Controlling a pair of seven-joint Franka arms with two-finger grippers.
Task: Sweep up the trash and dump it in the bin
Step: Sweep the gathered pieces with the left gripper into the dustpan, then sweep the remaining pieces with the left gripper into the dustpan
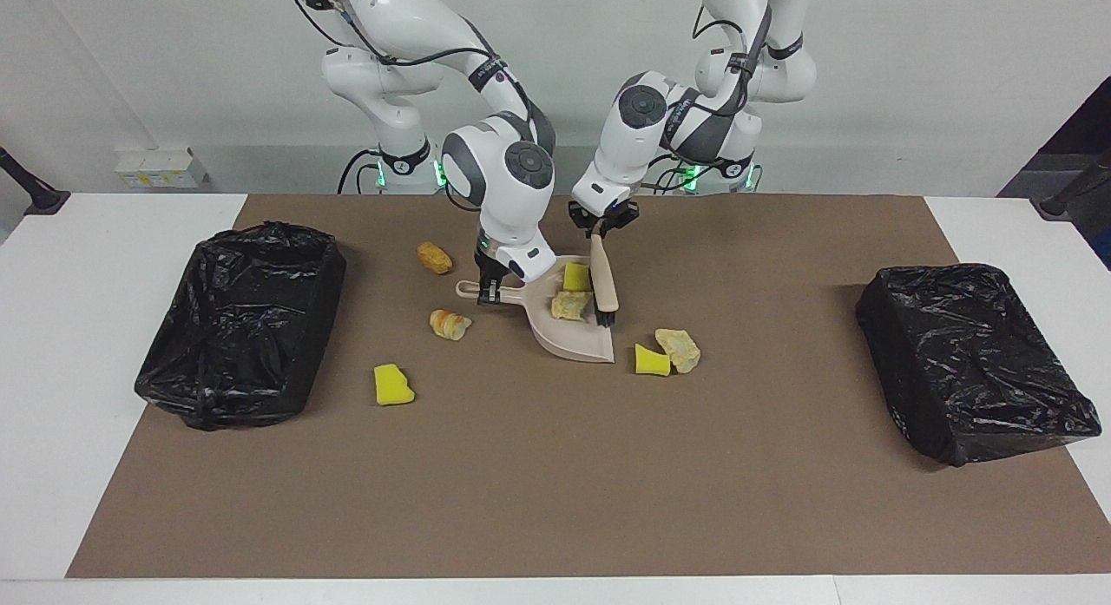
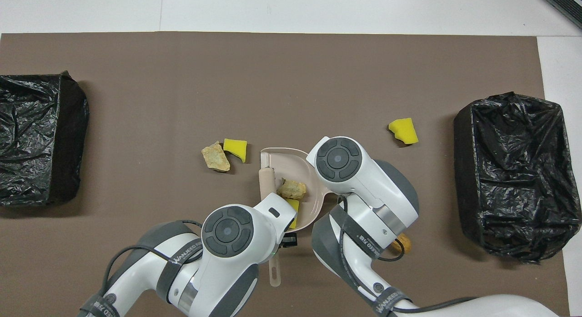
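My right gripper (image 1: 489, 291) is shut on the handle of the beige dustpan (image 1: 577, 340), which lies on the brown mat. My left gripper (image 1: 599, 227) is shut on the beige hand brush (image 1: 603, 279); its dark bristles rest in the pan. In the pan lie a yellow sponge chunk (image 1: 576, 277) and a tan lump (image 1: 570, 305). Just outside the pan's mouth lie a yellow chunk (image 1: 651, 360) and a tan lump (image 1: 678, 349). Toward the right arm's end lie a sliced bread piece (image 1: 450, 324), a brown roll (image 1: 434, 258) and a yellow chunk (image 1: 392, 384). In the overhead view the arms hide the right gripper and part of the left.
A bin lined with a black bag (image 1: 239, 323) stands at the right arm's end of the mat, its mouth open upward. A second black-bagged bin (image 1: 972, 358) stands at the left arm's end. White table shows around the mat (image 1: 555, 483).
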